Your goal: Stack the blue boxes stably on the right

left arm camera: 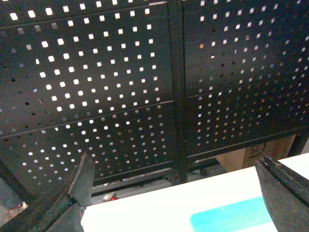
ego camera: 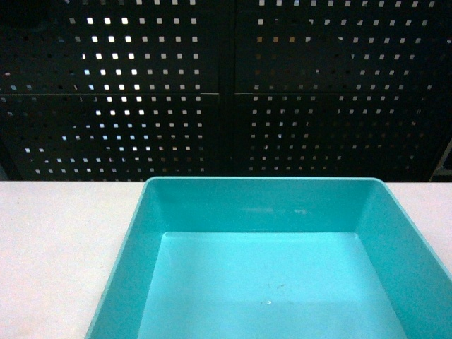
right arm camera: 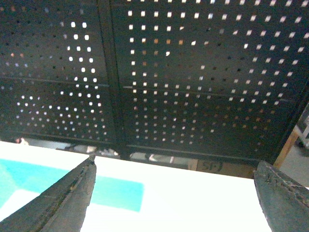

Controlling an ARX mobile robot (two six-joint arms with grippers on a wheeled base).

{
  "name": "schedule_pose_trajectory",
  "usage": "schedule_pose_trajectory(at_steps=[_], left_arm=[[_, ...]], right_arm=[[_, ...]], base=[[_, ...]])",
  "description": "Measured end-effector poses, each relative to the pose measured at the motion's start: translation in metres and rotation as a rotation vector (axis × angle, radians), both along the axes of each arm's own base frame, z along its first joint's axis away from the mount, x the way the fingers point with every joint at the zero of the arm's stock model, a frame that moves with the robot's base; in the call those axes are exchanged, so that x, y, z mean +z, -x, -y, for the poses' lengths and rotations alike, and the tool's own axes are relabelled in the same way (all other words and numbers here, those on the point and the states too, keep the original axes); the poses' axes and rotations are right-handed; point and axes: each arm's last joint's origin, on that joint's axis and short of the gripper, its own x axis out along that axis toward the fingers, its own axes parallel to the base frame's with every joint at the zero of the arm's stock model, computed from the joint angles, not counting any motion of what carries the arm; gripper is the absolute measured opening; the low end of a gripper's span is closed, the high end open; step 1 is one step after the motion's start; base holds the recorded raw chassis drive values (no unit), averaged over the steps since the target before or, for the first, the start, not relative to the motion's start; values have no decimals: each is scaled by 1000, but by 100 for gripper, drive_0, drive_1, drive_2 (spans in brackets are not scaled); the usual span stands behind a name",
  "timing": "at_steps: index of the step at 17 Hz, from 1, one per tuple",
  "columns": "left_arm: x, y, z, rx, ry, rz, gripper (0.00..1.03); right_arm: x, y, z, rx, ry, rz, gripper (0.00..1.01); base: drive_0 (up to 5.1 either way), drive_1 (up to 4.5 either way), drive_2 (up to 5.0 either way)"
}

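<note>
One of the blue boxes (ego camera: 261, 282), a light turquoise shallow tub, sits empty on the white table, filling the lower middle and right of the head view. No gripper shows in the head view. In the left wrist view my left gripper (left arm camera: 175, 166) is open with nothing between its fingers, and a strip of the tub (left arm camera: 231, 217) lies low and to the right. In the right wrist view my right gripper (right arm camera: 177, 166) is open and empty, with the tub (right arm camera: 116, 193) low on the left, partly behind the left finger (right arm camera: 72, 198).
The white table (ego camera: 63, 240) runs to a far edge in front of a dark perforated metal panel (ego camera: 226, 85). A cardboard box (left arm camera: 260, 152) stands on the floor behind the table, under the panel.
</note>
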Motion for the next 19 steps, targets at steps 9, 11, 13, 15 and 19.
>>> schedule_pose_trajectory(at_steps=[9,11,13,15,19], left_arm=[[-70,-24,11,130,-21,-380,98],[-73,-33,15,134,-25,-376,98],[-79,-42,22,132,-45,-393,98],[-90,-48,28,125,-68,-439,98],[-102,-54,31,137,-71,-477,98]], right_arm=[[-48,-51,-31,156,155,-277,98],[-57,-61,-39,194,190,-302,98],[-67,-70,-43,227,209,-320,98],[-85,-77,-42,228,211,-382,98],[-116,-82,-39,227,211,-461,98]], base=[[0,0,0],[0,0,0],[0,0,0],[0,0,0],[0,0,0]])
